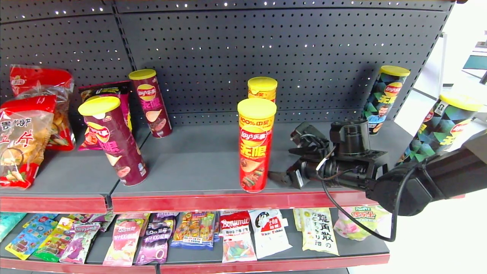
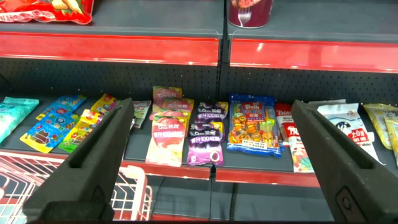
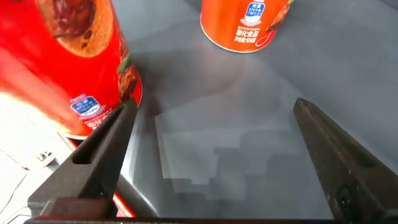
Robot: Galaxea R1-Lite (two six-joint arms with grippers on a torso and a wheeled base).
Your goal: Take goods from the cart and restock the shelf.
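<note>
Shelf [image 1: 198, 160] — red can [image 1: 255, 152]; right hand [image 3: 214, 106] spread beside.

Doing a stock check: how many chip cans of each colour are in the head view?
Purple cans: 2
Red cans: 2
Dark patterned cans: 2
Total: 6

Dark pegboard wall [image 1: 304, 57] behind, bright pale floor [image 1: 437, 247] at right.
</note>
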